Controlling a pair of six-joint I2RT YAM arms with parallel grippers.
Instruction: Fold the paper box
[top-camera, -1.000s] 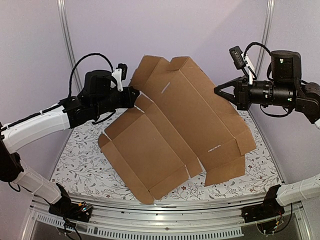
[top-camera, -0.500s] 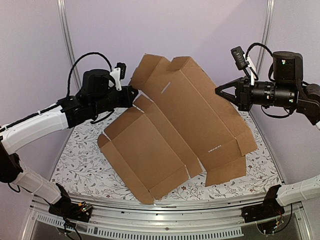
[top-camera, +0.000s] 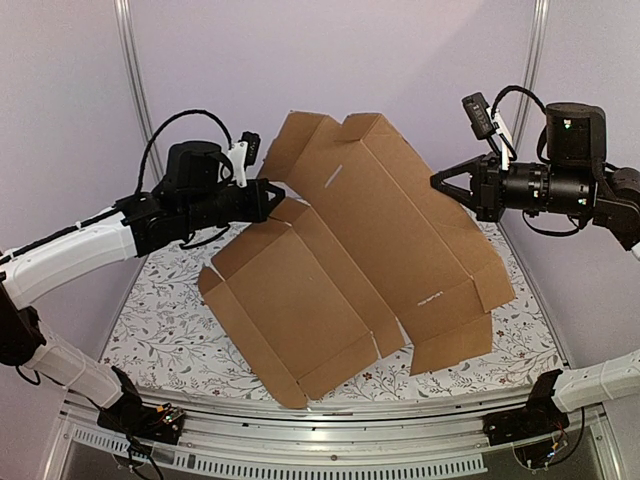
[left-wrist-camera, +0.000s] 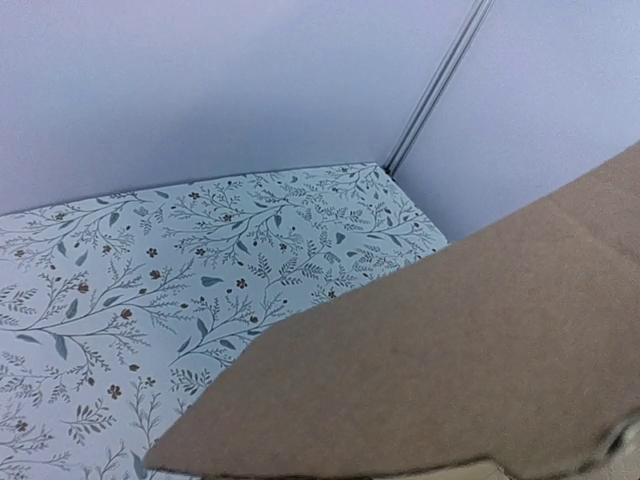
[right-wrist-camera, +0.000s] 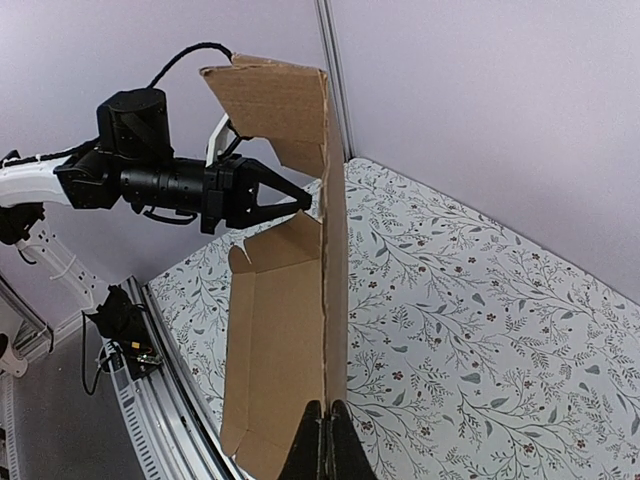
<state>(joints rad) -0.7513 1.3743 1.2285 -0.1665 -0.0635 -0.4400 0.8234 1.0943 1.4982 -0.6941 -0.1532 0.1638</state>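
The paper box (top-camera: 340, 250) is a large brown die-cut cardboard sheet, the whole of it held up at a slant. My left gripper (top-camera: 277, 190) is shut beside a flap at the sheet's upper left edge. In the left wrist view that flap (left-wrist-camera: 450, 370) fills the lower right and hides the fingers. My right gripper (top-camera: 437, 182) is shut on the raised panel's right edge. In the right wrist view the black fingertips (right-wrist-camera: 327, 440) pinch the box (right-wrist-camera: 285, 330) edge-on, and the left gripper (right-wrist-camera: 303, 203) meets it from the far side.
A floral tablecloth (top-camera: 160, 320) covers the table. A metal rail (top-camera: 330, 440) runs along the near edge, with both arm bases on it. Upright posts (top-camera: 130, 70) stand at the back corners, against plain walls.
My left gripper has shifted slightly to the right and closed fully beside the flap. The box and the right arm have barely moved.
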